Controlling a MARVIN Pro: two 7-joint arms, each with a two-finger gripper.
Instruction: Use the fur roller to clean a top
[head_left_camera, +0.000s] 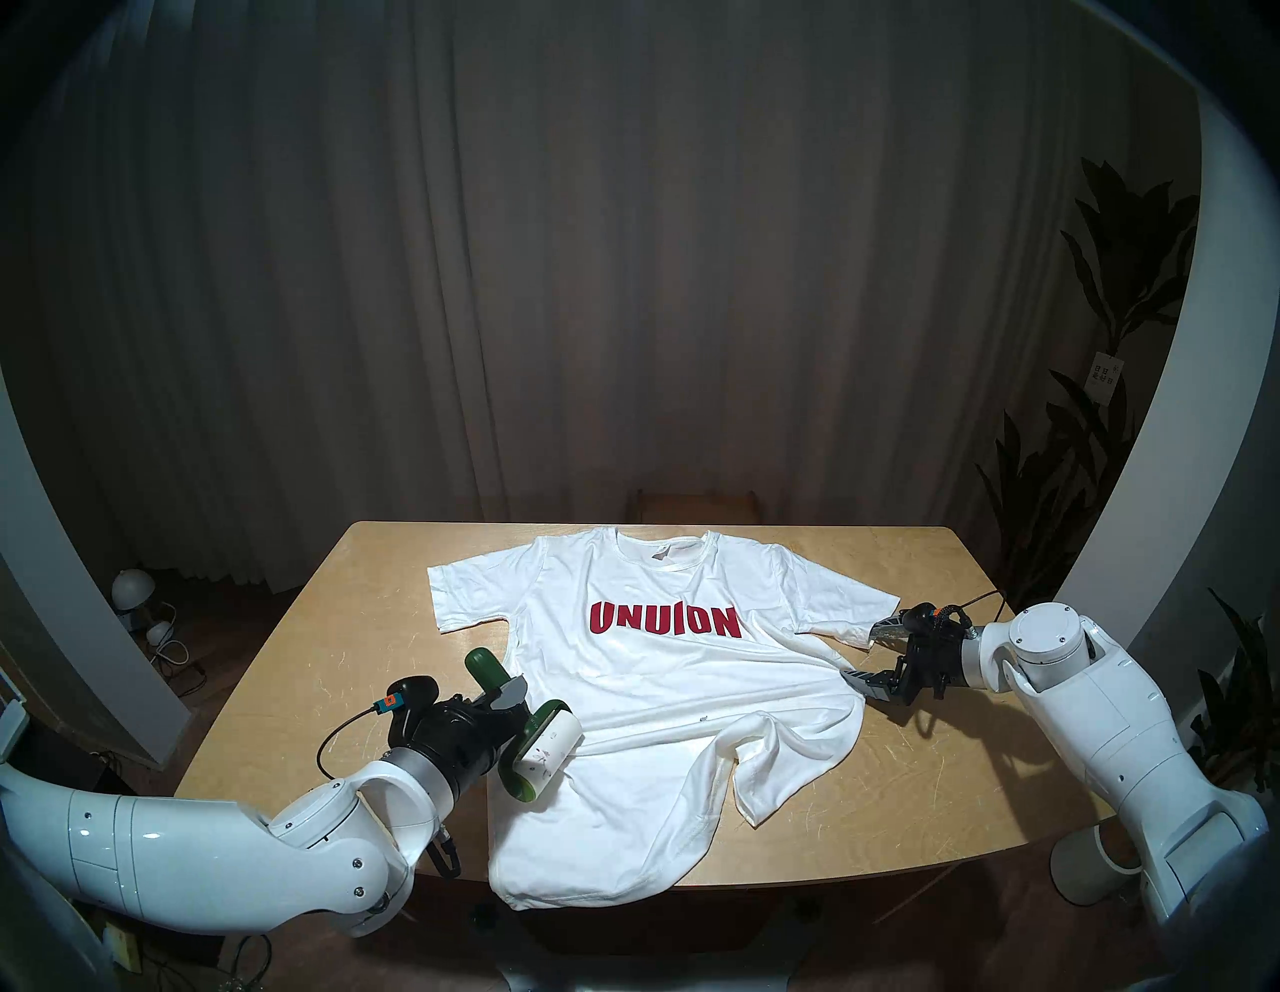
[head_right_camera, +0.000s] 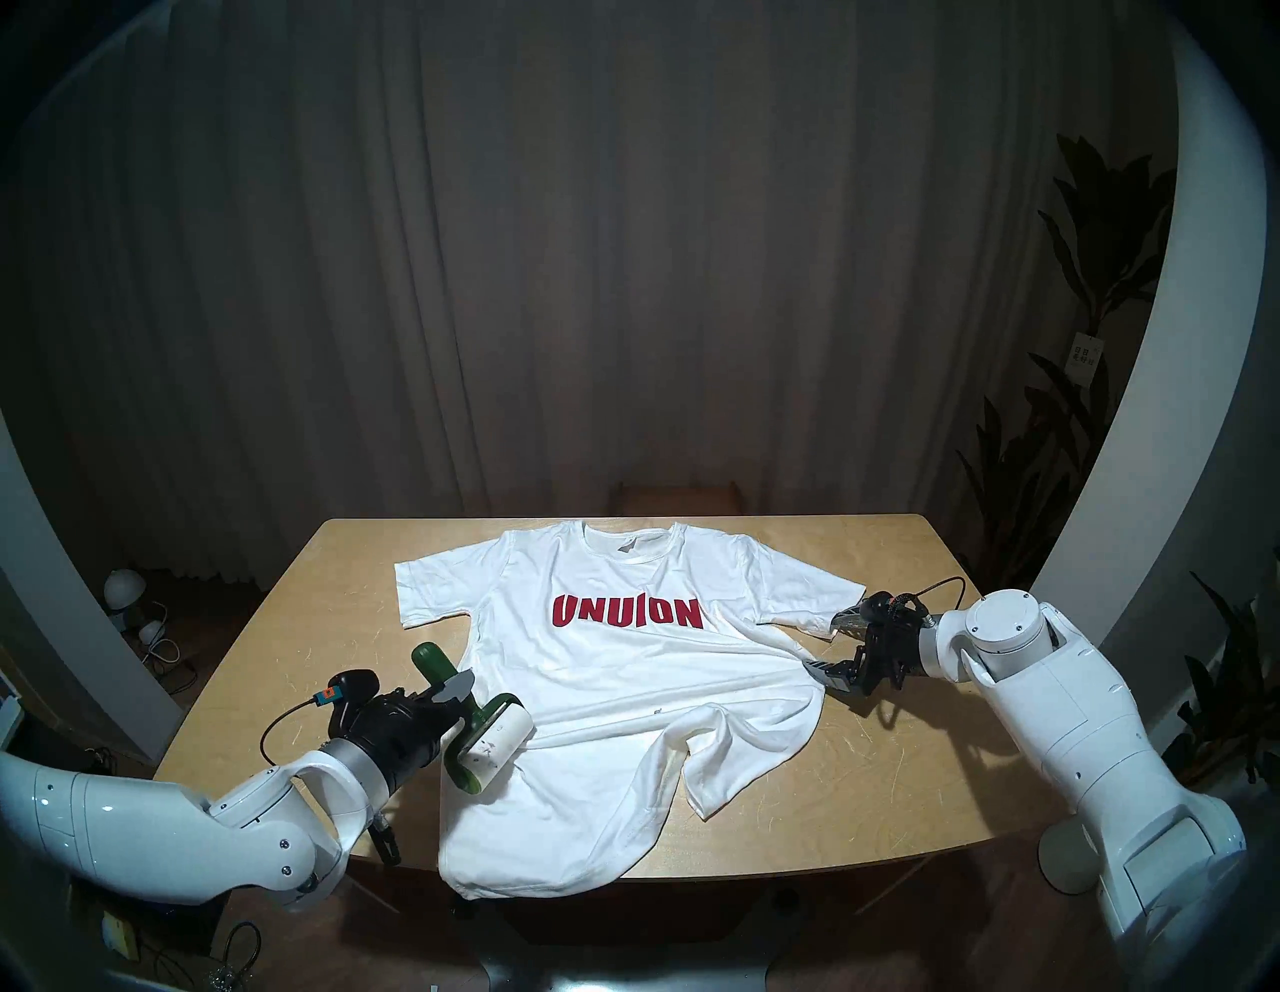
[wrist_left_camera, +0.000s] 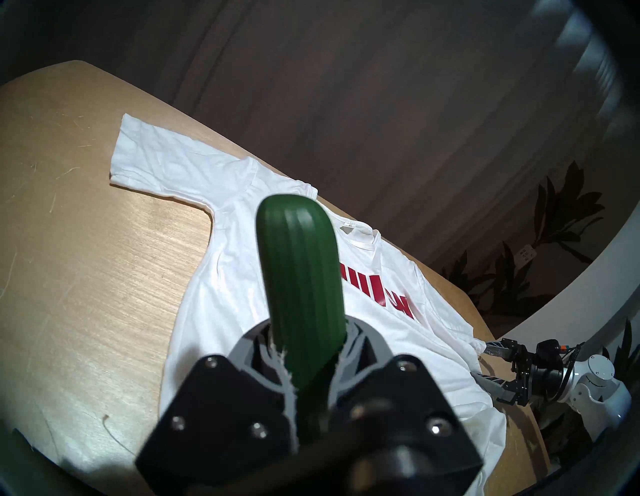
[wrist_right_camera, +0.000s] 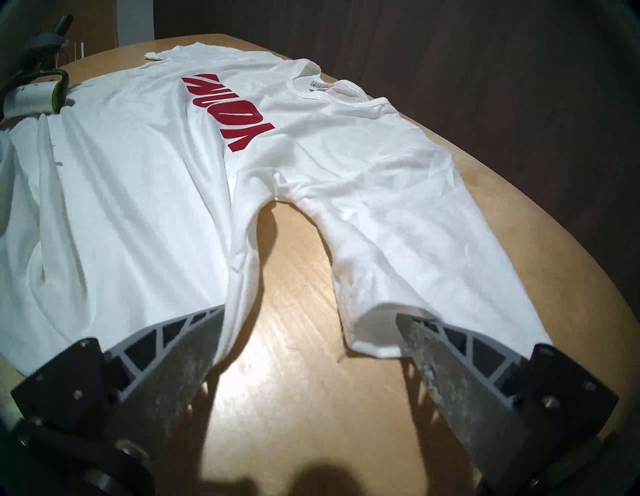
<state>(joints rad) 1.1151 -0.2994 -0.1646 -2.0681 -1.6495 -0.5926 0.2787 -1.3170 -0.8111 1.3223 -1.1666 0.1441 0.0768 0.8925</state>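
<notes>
— At the near left edge of the shirt, what is the tool doing?

— One dark green plastic lint roller with a white sticky roll (head_left_camera: 533, 734) is clenched by its ribbed handle in the left gripper (head_left_camera: 502, 696). The handle sticks up and away past the fingers, and the roll lies crosswise at the edge of the white short-sleeved T-shirt with red "UNUION" lettering (head_left_camera: 665, 665); whether the roll presses the cloth or only hangs just over it cannot be told. A few dark specks show on the roll's paper.

— How is that arm posed?

— The left arm comes in low from the left, elbow bent beyond the table's near edge, its wrist pointing forward and slightly down across the light wooden table (head_left_camera: 291, 658).

— And the other arm?

— The right gripper (head_left_camera: 866, 651) is empty, its two grey ribbed fingers spread wide. It reaches in from the right, angled down toward the shirt. One finger (wrist_right_camera: 446, 343) lies at the hem of the right sleeve, the other at the shirt's side seam, with bare table between them.

— Where does the shirt lie?

— Flat on the table, chest up, collar toward the far edge, both sleeves spread. Its lower hem is bunched into a fold on the right and droops over the near table edge.

— The count?

— One roller, one shirt, one table, two arms, two grippers. Behind stand a grey pleated curtain (head_left_camera: 623, 277) and dark leafy plants (head_left_camera: 1108, 346) at the right.
</notes>
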